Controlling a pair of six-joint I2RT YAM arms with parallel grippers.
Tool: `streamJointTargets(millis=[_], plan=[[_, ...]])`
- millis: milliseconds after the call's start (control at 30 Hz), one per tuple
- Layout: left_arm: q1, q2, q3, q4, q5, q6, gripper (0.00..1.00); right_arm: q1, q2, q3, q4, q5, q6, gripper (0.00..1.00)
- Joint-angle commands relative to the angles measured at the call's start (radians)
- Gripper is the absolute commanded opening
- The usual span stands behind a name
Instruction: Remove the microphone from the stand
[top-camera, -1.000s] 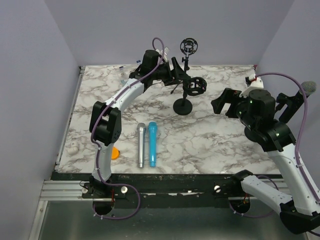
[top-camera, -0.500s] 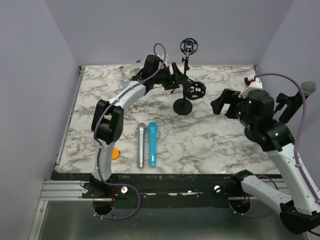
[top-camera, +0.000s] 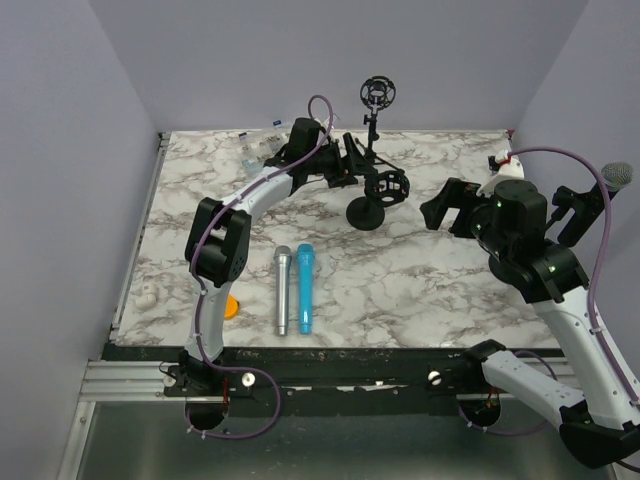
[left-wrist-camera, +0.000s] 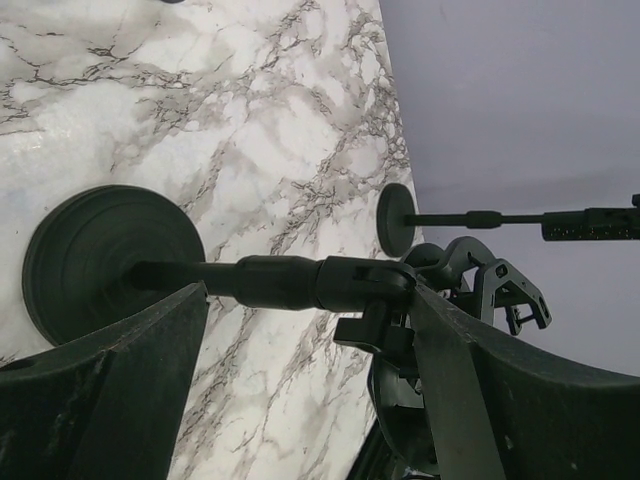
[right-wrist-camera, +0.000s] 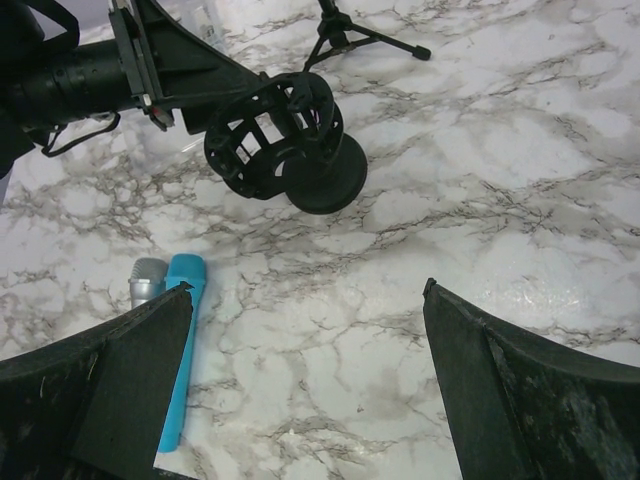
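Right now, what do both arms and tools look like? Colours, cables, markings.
The left arm and right arm have white links and black joint housings. A purple cable loops along each. Small green indicator lights glow on the right arm's housings. The left tool and right tool have broad black wedge fingers, the right's scuffed. No readable markings.

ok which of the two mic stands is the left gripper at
The round-base stand, the nearer one: the left gripper straddles its pole. The tripod stand is apart at the back.
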Motion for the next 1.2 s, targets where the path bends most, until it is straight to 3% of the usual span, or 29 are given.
streamJointTargets(millis=[0,300,500,633,767,833,1000,1167], plan=[[0.007,0.045,-0.042,-0.148,-0.125,0.072,0.81,-0.002,-0.01,0.002,-0.008,-0.024,0.011,0.98],[0.025,-0.125,0.141,-0.299,-0.112,0.138,0.99,-0.001,0.011,0.01,-0.011,-0.008,0.006,0.98],[0.049,-0.277,0.27,-0.445,-0.118,0.211,0.99,-0.001,0.031,-0.011,-0.007,0.021,0.007,0.98],[0.047,-0.434,0.184,-0.457,-0.102,0.277,0.99,-0.001,0.027,-0.076,0.007,0.007,0.03,0.98],[0.032,-0.63,-0.025,-0.417,-0.112,0.332,0.99,-0.002,0.021,-0.197,0.03,-0.012,0.103,0.98],[0.018,-0.711,-0.122,-0.409,-0.127,0.365,0.99,-0.002,0.022,-0.276,0.031,0.068,0.178,0.99],[-0.023,-0.832,-0.239,-0.432,-0.202,0.502,0.99,-0.002,0.055,-0.38,-0.084,0.529,0.561,1.0],[-0.034,-0.927,-0.38,-0.379,-0.298,0.577,0.99,-0.002,0.048,-0.435,-0.071,0.916,0.701,0.97]])
